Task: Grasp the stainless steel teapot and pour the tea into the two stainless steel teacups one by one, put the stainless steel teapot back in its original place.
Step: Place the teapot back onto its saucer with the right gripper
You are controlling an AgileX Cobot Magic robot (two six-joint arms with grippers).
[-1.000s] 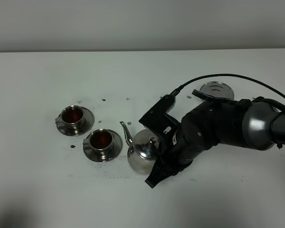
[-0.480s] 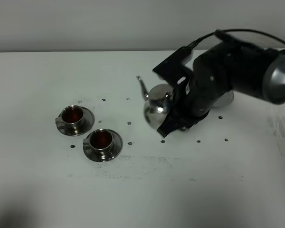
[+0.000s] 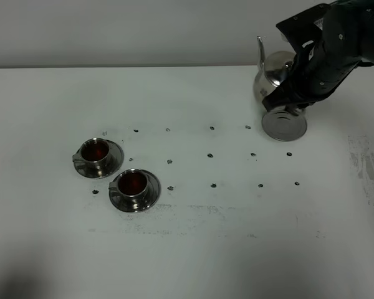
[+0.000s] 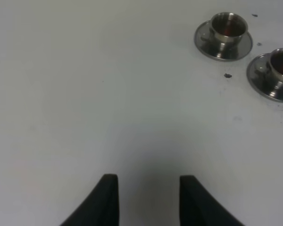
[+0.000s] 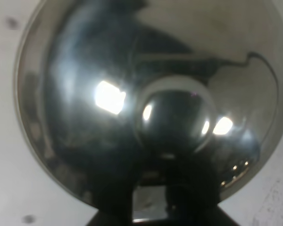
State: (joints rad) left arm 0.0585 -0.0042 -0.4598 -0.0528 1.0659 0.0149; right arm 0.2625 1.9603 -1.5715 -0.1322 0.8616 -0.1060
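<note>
Teapot (image 3: pixel 273 73) in right gripper (image 3: pixel 299 81); above disc (image 3: pixel 285 126)

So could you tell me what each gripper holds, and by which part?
The right gripper holds the stainless steel teapot, apparently by its handle side; the left gripper holds nothing.

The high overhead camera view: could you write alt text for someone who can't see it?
A black robot arm's right gripper holds a stainless steel teapot just above a round steel disc at the white table's far right. At the left, two steel teacups on saucers hold dark reddish tea.
</note>
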